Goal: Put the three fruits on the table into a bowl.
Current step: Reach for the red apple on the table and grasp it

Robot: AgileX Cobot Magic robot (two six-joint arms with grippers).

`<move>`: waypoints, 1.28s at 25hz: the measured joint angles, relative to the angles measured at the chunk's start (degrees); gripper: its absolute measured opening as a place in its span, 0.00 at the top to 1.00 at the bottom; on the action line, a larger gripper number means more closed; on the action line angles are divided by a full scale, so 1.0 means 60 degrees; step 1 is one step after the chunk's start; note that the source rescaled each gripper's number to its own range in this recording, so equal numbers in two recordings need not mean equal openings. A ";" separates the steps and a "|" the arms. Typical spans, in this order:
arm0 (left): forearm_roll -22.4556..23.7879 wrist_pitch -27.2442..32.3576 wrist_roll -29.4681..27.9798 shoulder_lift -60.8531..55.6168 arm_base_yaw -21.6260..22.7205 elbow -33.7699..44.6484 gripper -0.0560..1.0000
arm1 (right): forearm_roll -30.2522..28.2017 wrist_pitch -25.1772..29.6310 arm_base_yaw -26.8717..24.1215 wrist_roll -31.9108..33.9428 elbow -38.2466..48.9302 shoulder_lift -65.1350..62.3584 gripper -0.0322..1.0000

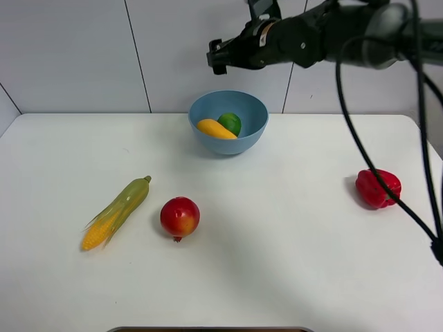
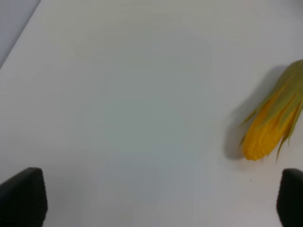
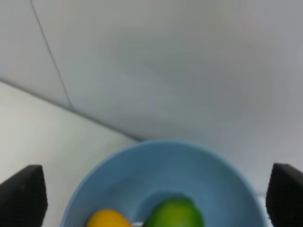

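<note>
The light blue bowl (image 1: 243, 142) stands at the back middle of the white table (image 1: 277, 249). In it lie the yellow mango (image 1: 215, 128) and the green lime (image 1: 230, 123). The round red fruit (image 1: 180, 216) sits on the table at front left of the bowl. My right gripper (image 1: 217, 57) hangs open and empty above the bowl. The right wrist view (image 3: 154, 198) shows its fingertips (image 3: 23, 194) wide apart over the bowl (image 3: 156, 165), lime (image 3: 174, 213) and mango (image 3: 108, 219). My left gripper (image 2: 161, 203) is open and empty over bare table; it is out of the exterior view.
A green-husked corn cob (image 1: 118, 211) lies left of the red fruit and shows in the left wrist view (image 2: 274, 123). A red bell pepper (image 1: 378, 188) sits at the right. The right arm and its black cables (image 1: 360, 138) hang over the back right. A wall stands behind the table.
</note>
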 joint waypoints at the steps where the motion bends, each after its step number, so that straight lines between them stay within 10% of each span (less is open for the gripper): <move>1: 0.0000 0.0000 0.0000 0.0000 0.0000 0.0000 0.00 | -0.0112 0.0230 0.0000 0.0000 0.0000 -0.0379 0.15; 23: 0.0000 0.0000 0.0000 0.0000 0.0000 0.0000 0.00 | -0.1341 0.6922 0.0072 -0.1128 0.0000 -0.8394 0.15; 32: 0.0000 0.0000 0.0000 0.0000 0.0000 0.0000 0.00 | -0.0367 0.8852 -0.2239 -0.2319 -0.0021 -1.0577 0.15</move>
